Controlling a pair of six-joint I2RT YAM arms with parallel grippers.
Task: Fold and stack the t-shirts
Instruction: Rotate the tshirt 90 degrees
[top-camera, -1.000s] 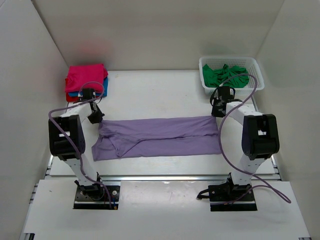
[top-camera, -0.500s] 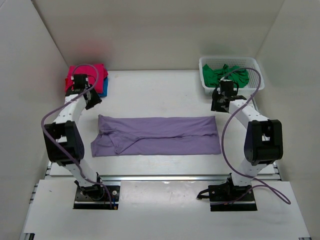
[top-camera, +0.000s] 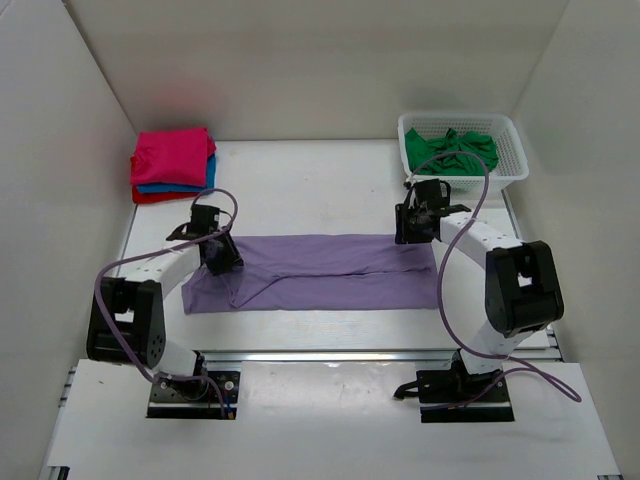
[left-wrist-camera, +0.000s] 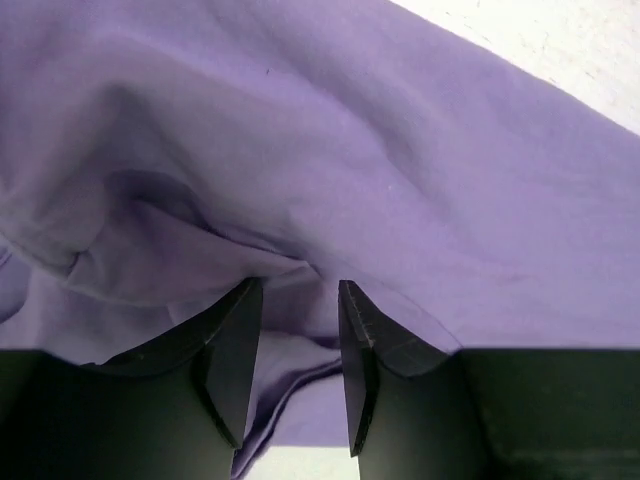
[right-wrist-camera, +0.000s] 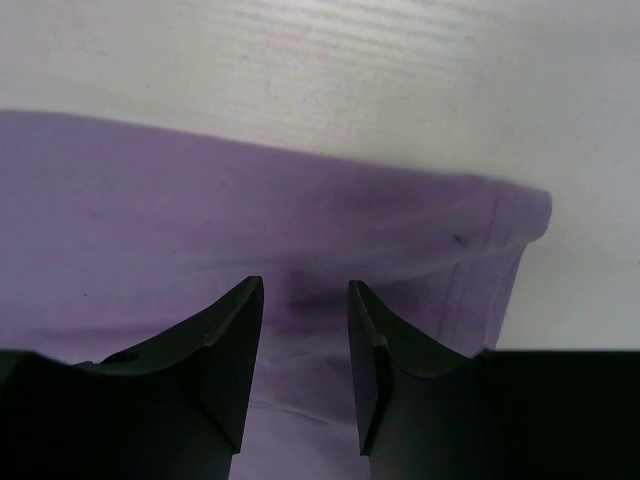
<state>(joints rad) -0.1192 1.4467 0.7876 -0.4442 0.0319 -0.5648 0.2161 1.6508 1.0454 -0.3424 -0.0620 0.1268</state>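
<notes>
The lilac t-shirt (top-camera: 320, 272) lies folded into a long band across the middle of the table. My left gripper (top-camera: 218, 252) is down on its left end, jaws open with rumpled lilac cloth (left-wrist-camera: 300, 150) between and under the fingers (left-wrist-camera: 232, 345). My right gripper (top-camera: 408, 226) is down on the shirt's far right corner, jaws open over flat cloth beside the hem (right-wrist-camera: 500, 240). A folded stack sits at the back left: magenta shirt (top-camera: 172, 157) on top, blue (top-camera: 180, 187) and red (top-camera: 150, 197) below. The green shirt (top-camera: 455, 150) lies crumpled in the basket.
The white lattice basket (top-camera: 508, 140) stands at the back right, close behind my right arm. White walls close in the table on the left, right and back. A metal rail runs along the near edge (top-camera: 320, 354).
Both grippers have come down from the back of the table onto the lilac shirt: the left from beside the stack to its left end, the right from beside the basket to its far right corner.
</notes>
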